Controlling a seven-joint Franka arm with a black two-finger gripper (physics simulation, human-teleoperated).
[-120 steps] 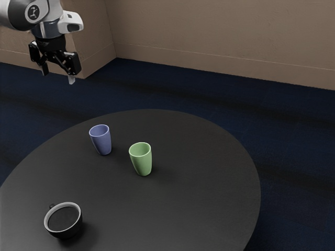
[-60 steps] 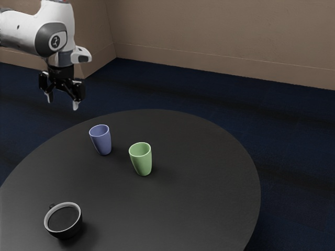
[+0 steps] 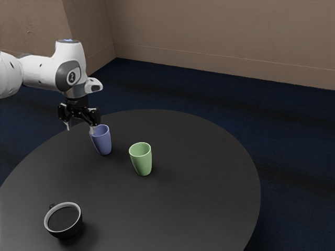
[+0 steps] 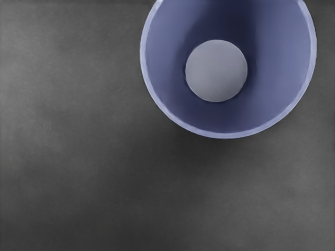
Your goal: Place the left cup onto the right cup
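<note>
Your pincer [image 3: 79, 124] hangs wide open and empty. The upright blue tapered cup [image 3: 101, 140] sits on the round black table [image 3: 209, 178], just off the pincer toward the exterior view's right, one finger beside its rim. The green tapered cup [image 3: 141, 158] stands near, further right.

Round dark worktop [image 3: 209, 172] carries three upright vessels: a green cup [image 3: 141, 158] near mid-surface, a blue cup [image 3: 101, 139] near the green cup, behind it toward the exterior view's left, and a pale-rimmed black mug [image 3: 63, 220] well apart from it, front-left.
</note>
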